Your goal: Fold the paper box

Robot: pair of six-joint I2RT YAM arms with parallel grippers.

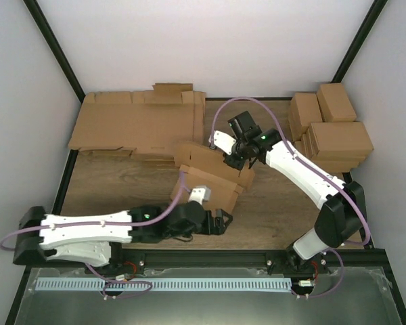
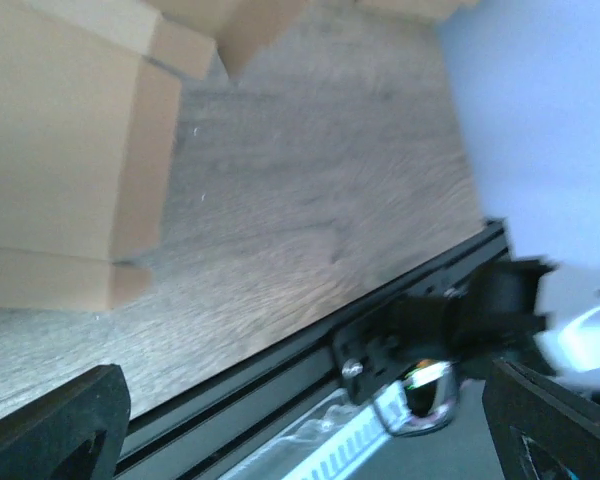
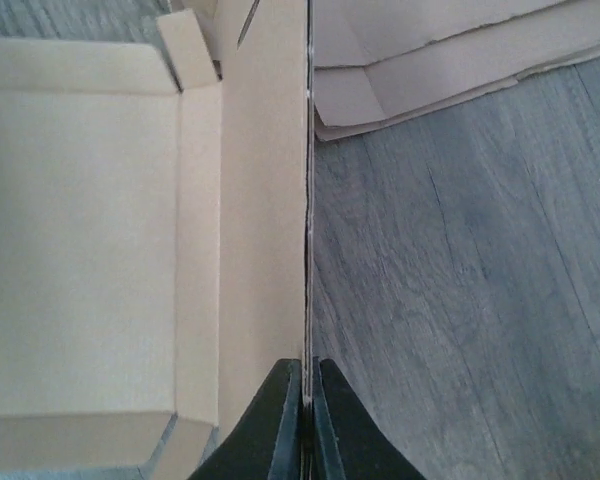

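the box (image 3: 100,250) wall is pinched by the right pincer (image 3: 307,400); the left pincer (image 1: 218,221) is wide, empty; folding inward is needed next.

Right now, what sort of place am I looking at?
Probably a box-folding test cell: flat cardboard sheets piled at the back, finished boxes stacked on the right, white walls around the table.

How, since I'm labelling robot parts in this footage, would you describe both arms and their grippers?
The left arm and right arm each have white shells, black joints, a lilac cable looped alongside and a small green light. The left gripper and right gripper have black fingers.
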